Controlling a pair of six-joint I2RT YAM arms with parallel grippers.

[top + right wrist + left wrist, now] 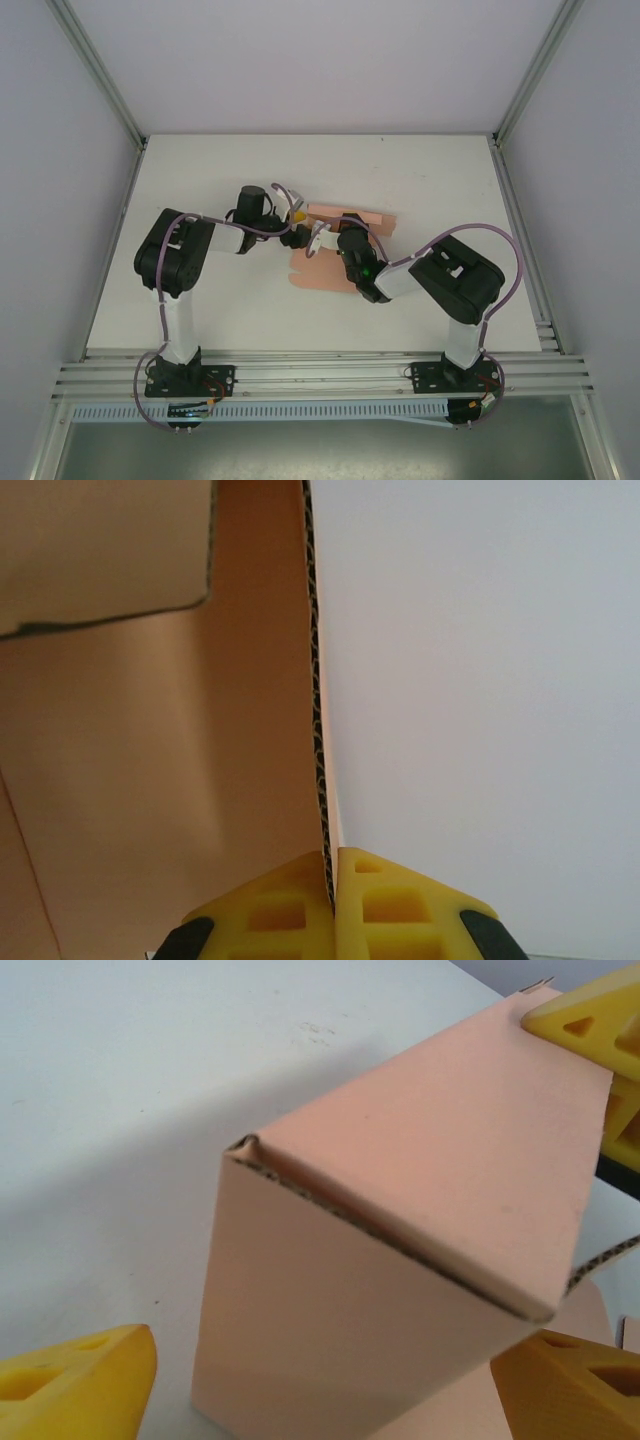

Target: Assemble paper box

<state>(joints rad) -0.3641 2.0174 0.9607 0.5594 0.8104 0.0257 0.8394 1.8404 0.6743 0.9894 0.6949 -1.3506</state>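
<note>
You are partway through, by my reading, and nearer the start than the finish. The paper box sits at the middle of the counter, and it is no longer a flat sheet: the left wrist view shows one panel stood up and creased over along a sharp fold, making a tent-like corner. Part of the sheet lies flat on the counter beneath that corner, so the form is not closed. Your right end effector is clamped tight on the thin corrugated edge of an upright wall, holding it above the counter, with a loose flap hanging near the top of that wall. Your left end effector stands wide open with the folded corner between its fingers; one finger is clearly apart from the cardboard, so it grips nothing. What I judge is left: raise the remaining walls off the counter, tuck the tabs and flaps, and close the shape. I cannot tell how many flaps remain unfolded.
</note>
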